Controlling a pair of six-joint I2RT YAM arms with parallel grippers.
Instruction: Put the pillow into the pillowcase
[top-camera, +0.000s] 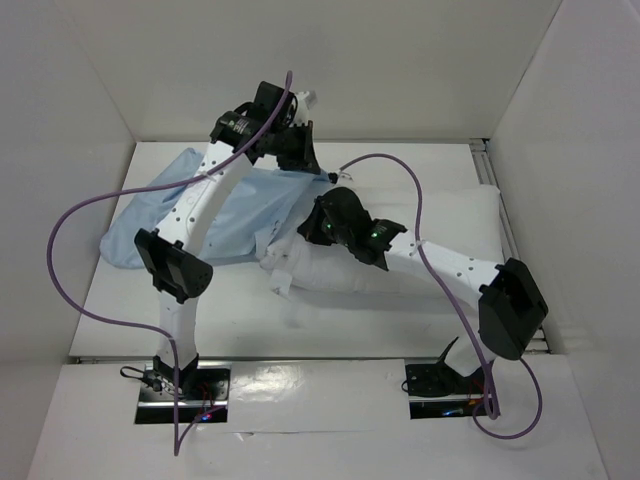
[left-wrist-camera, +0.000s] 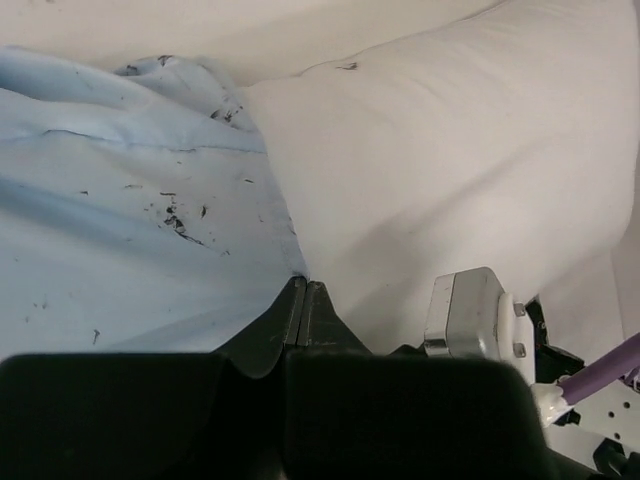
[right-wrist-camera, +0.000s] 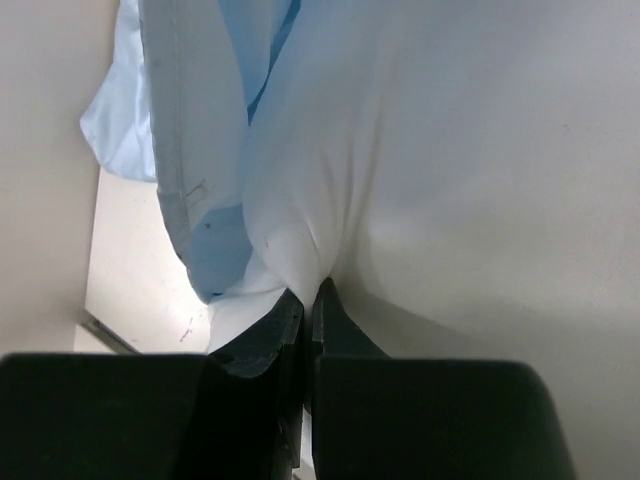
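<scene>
Pillow (top-camera: 440, 235) lies on the desk (top-camera: 250, 310) at right, its left end touching the pale-blue pillowcase (top-camera: 230, 215) (wrinkled, at left). Right claw (right-wrist-camera: 310, 295) pinches a pucker of the white fabric. Left claw (left-wrist-camera: 303, 292) is pressed together at the pillowcase edge; any catch on cloth not discernible.

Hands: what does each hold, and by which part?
Left hand pinches the pillowcase at its edge, right beside the pillow. Right hand pinches a gathered fold of the pillow's fabric.
</scene>
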